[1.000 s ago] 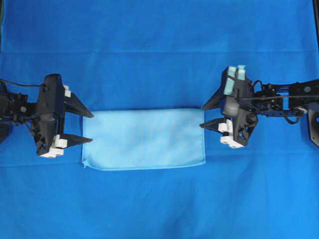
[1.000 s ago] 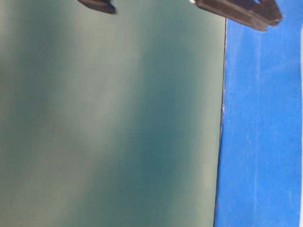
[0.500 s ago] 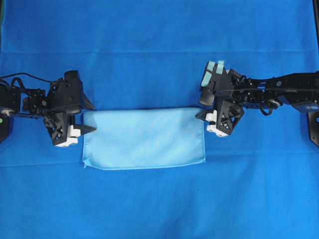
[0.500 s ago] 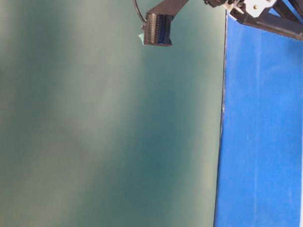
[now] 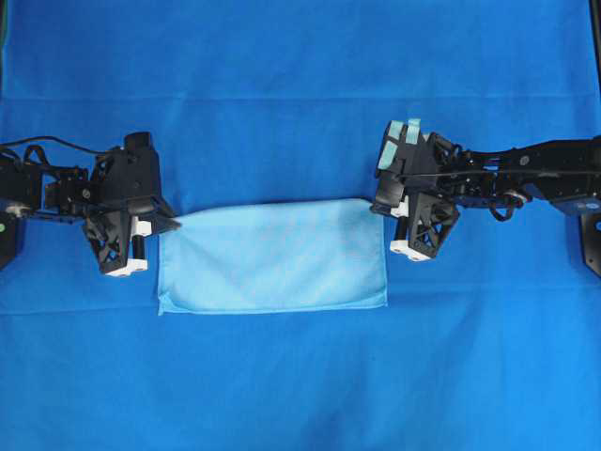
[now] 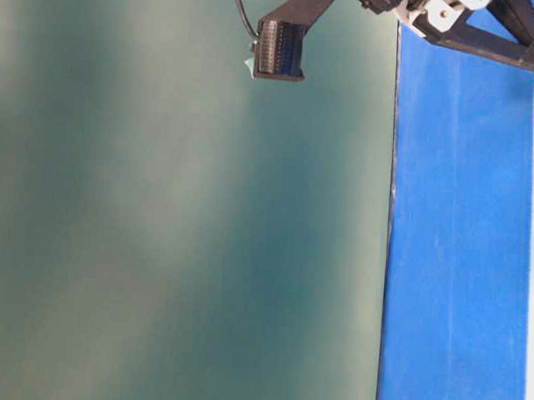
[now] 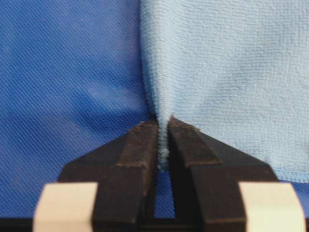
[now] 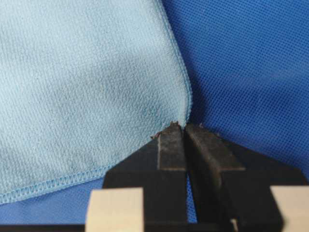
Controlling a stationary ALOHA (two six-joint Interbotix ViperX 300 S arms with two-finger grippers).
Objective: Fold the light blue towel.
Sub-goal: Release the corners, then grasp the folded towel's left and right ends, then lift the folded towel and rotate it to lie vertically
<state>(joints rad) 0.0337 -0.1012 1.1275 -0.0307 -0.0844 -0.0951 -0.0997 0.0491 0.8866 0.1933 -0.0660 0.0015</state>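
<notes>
Both grippers, left (image 5: pixel 167 225) and right (image 5: pixel 377 207), are clamped on the far corners of the towel (image 5: pixel 272 256) lying mid-table on the blue cloth (image 5: pixel 300 94); thin corner bites may slip when lifted

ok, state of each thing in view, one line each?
light blue towel: folded to a rectangle, flat on the cloth, top corners pinched.
left end effector: shut on the towel's top left corner.
right end effector: shut at the towel's top right corner.
royal-blue cloth: spread flat under everything.
</notes>
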